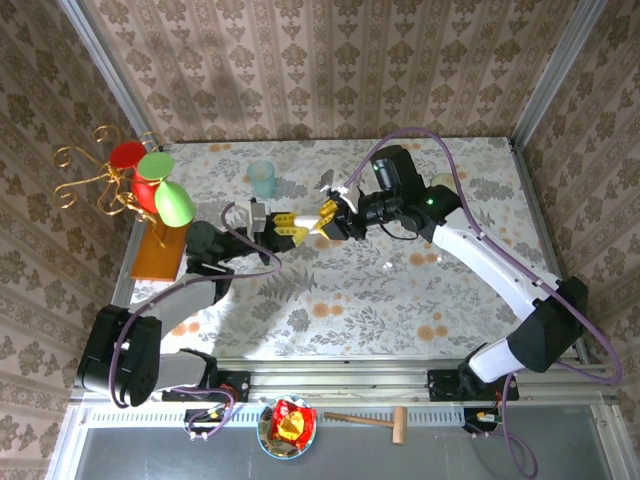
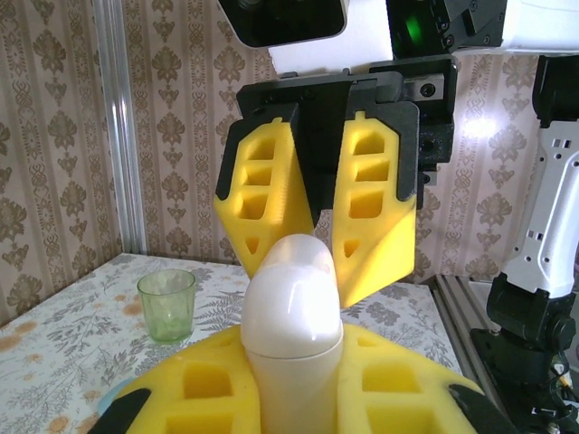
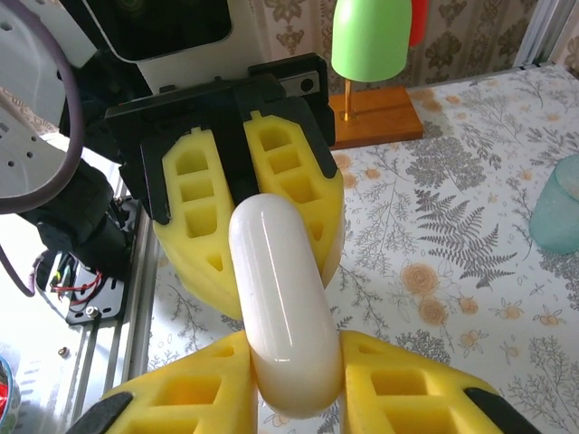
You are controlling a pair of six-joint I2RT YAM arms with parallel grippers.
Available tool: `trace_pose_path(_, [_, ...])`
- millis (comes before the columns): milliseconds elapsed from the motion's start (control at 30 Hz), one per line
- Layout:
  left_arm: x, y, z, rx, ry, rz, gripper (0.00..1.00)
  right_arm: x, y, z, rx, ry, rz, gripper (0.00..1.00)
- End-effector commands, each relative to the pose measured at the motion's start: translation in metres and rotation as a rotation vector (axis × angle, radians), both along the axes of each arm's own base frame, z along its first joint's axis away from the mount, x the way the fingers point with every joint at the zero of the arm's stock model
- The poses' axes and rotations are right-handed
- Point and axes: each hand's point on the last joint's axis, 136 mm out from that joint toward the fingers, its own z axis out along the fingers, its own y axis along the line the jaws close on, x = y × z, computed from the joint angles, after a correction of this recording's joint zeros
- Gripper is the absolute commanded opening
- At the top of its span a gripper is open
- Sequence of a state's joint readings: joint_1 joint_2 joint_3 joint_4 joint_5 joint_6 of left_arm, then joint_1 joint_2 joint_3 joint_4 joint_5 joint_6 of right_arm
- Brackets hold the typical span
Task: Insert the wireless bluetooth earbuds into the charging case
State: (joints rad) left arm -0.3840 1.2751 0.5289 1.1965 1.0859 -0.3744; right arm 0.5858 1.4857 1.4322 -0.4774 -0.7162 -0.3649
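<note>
Where two grippers meet above the middle of the table (image 1: 330, 305), one white charging case (image 3: 276, 289) spans them, its long axis running from one gripper to the other, roughly parallel to the far edge. The left gripper (image 2: 294, 342) clamps one end and the right gripper (image 3: 291, 344) the other. The earbuds (image 1: 421, 257), whitish specks right of centre, are too small to count. Two cups stand near the far edge.
</note>
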Motion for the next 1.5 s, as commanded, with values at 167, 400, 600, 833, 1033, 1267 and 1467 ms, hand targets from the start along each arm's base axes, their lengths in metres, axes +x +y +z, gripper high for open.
trace_pose_path(167, [0.006, 0.001, 0.013, -0.037, -0.051, 0.048, 0.52, -0.001, 0.000, 0.001, 0.005, 0.020, -0.007, 0.18])
trace_pose_path(400, [0.036, 0.013, -0.008, 0.024, -0.134, 0.300, 0.93, 0.054, -0.034, -0.019, 0.044, 0.116, -0.328, 0.18])
trace_pose_path(600, [0.061, 0.023, -0.047, 0.217, -0.187, 0.542, 1.00, 0.124, -0.088, -0.074, 0.075, 0.349, -0.767, 0.18])
trace_pose_path(833, [0.061, 0.023, -0.088, 0.405, -0.197, 0.575, 1.00, 0.154, -0.082, -0.157, 0.032, 0.688, -0.935, 0.21])
trace_pose_path(1033, [0.066, 0.029, -0.095, 0.428, -0.149, 0.614, 1.00, 0.176, -0.071, -0.212, -0.015, 0.823, -0.981, 0.21])
trace_pose_path(1267, [0.072, 0.041, -0.099, 0.451, -0.068, 0.674, 1.00, 0.188, -0.068, -0.255, -0.065, 0.897, -1.025, 0.29])
trace_pose_path(1467, [0.072, 0.054, -0.106, 0.512, 0.022, 0.749, 1.00, 0.192, -0.089, -0.253, -0.082, 0.832, -1.085, 0.56])
